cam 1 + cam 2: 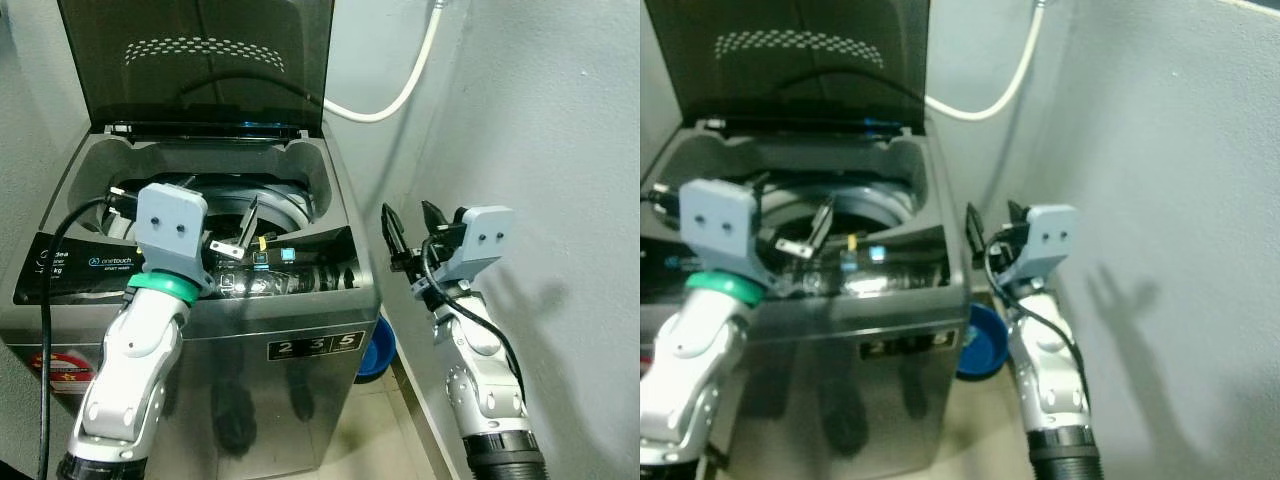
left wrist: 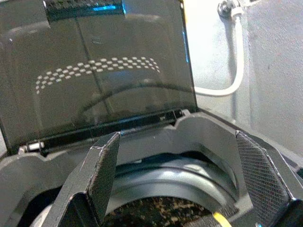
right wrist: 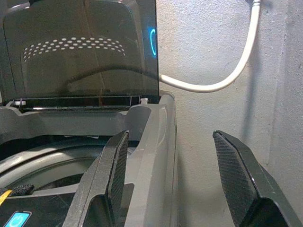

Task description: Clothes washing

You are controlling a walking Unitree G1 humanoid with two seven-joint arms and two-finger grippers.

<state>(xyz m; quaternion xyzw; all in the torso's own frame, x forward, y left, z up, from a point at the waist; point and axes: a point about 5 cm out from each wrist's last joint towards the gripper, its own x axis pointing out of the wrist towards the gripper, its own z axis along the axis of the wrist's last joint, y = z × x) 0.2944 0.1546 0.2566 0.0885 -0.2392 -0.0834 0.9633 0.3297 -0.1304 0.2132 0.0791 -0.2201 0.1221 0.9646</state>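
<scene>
A grey top-loading washing machine stands with its dark tinted lid raised upright. The round drum is uncovered, and something dark and speckled lies inside it. My left gripper hovers over the front rim of the drum opening, open, with nothing between its fingers. My right gripper hangs in the air just right of the machine's right side, level with its top. It is open and empty, pointing toward the back wall.
A control panel runs along the machine's front top edge. A white hose curves down the back wall behind the lid. A blue basin sits on the floor in the narrow gap between the machine and the right wall.
</scene>
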